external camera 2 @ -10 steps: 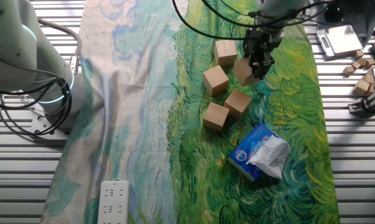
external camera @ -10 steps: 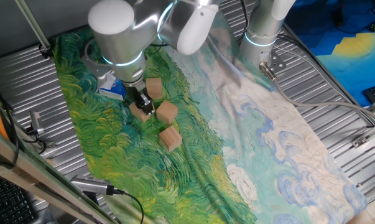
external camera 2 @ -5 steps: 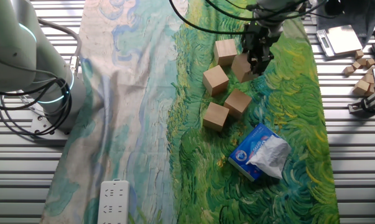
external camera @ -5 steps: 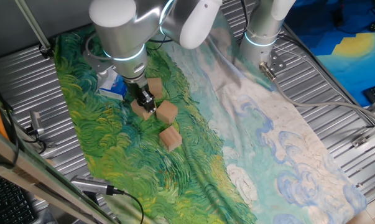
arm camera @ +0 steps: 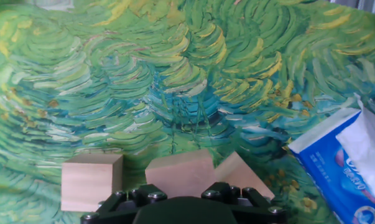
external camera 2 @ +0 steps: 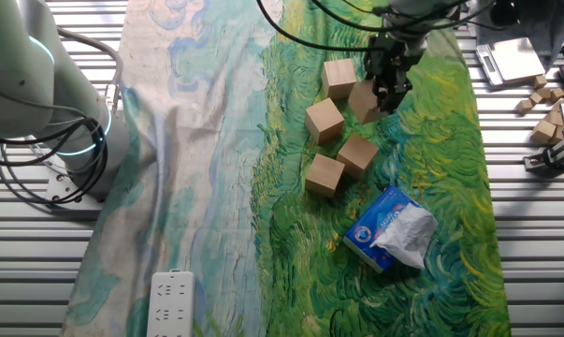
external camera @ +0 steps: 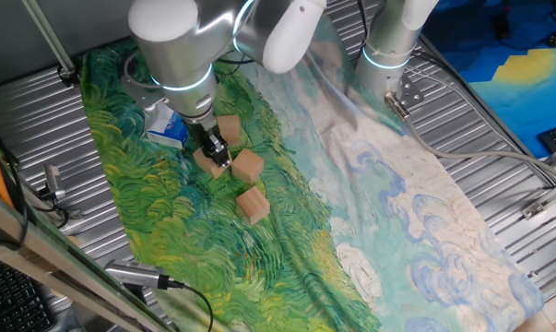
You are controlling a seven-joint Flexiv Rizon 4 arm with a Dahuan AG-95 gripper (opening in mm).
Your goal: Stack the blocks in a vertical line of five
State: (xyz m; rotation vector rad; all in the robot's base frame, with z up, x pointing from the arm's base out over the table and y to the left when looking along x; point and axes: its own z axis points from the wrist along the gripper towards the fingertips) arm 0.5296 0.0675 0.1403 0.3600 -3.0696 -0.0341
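Table [external camera: 499, 129]: ribbed metal slats, silver. Painted cloth [external camera 2: 216, 187] w/ green & pale-blue swirls laid across it. White power strip [external camera 2: 172, 304] at cloth edge. Small scale [external camera 2: 512, 58] on slats, far side.

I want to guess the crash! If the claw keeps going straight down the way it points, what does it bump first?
The claw already seems shut on a block, so that block would probably press into the green cloth first. How high it hangs is hard to judge.
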